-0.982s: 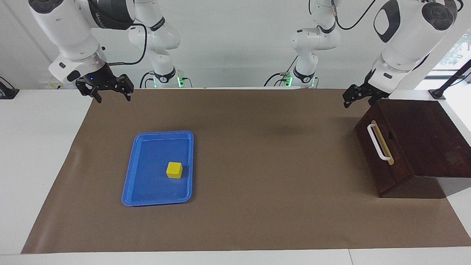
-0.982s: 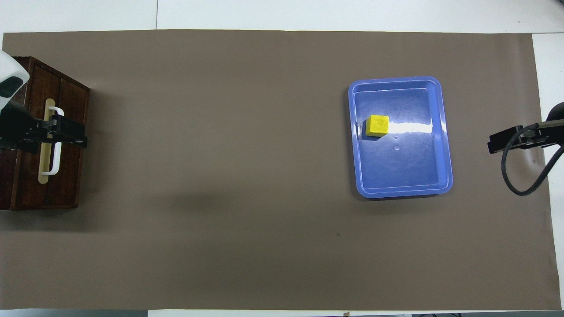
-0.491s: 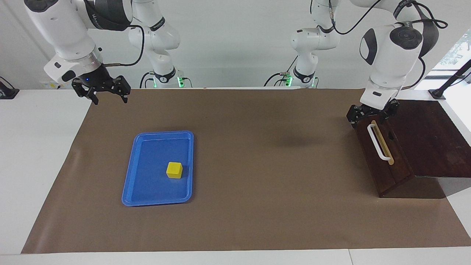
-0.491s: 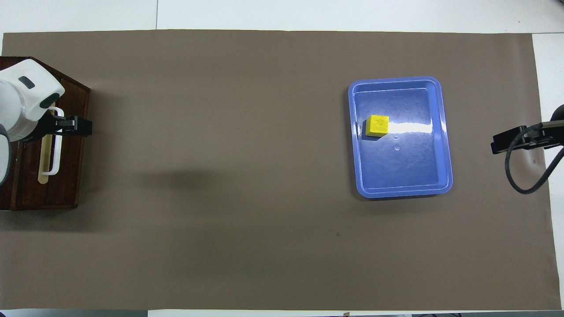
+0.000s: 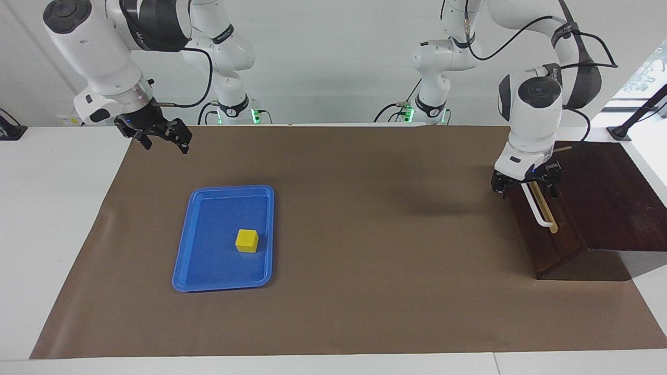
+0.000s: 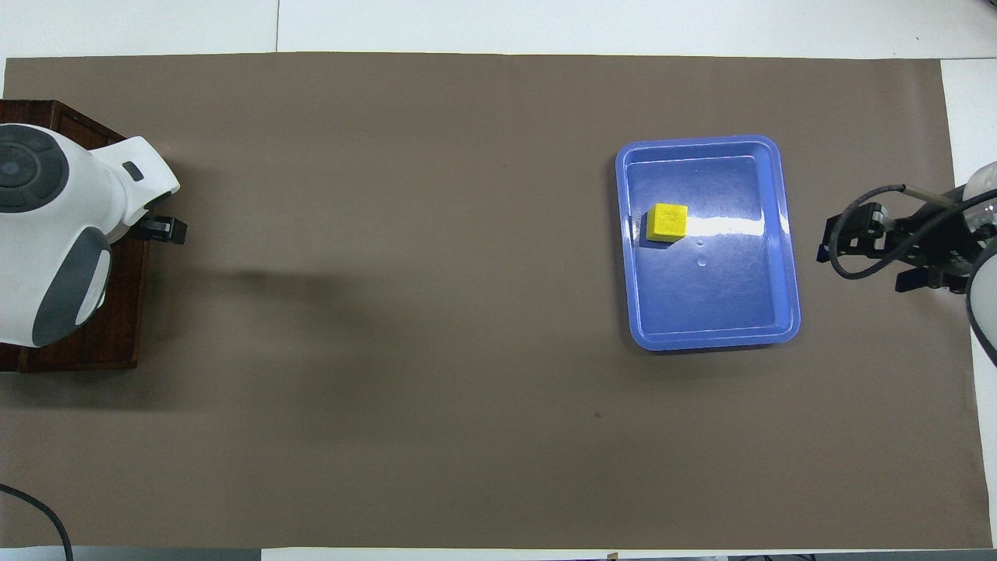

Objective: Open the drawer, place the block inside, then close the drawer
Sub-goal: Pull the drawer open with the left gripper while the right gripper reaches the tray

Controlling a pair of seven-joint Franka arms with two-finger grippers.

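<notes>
The drawer [image 5: 544, 250] is shut in the dark wooden box [image 5: 604, 198] at the left arm's end of the table. My left gripper [image 5: 525, 186] is open, pointing down from above the middle of the white handle [image 5: 539, 212], not yet around it. In the overhead view the left arm hides the handle; only one finger [image 6: 167, 230] and part of the box [image 6: 117, 343] show. The yellow block [image 5: 247, 240] [image 6: 669, 221] rests in the blue tray [image 5: 208, 273] [image 6: 716, 308]. My right gripper [image 5: 167, 145] [image 6: 864, 266] hangs open and holds nothing, over the mat beside the tray.
A brown mat [image 5: 365, 260] covers most of the white table. The tray lies toward the right arm's end. A black clamp post [image 5: 620, 133] stands at the table corner next to the box.
My left gripper has swung down from above the box's corner to above the handle's middle. My right gripper has shifted a little toward the tray. Block and drawer have not moved.
</notes>
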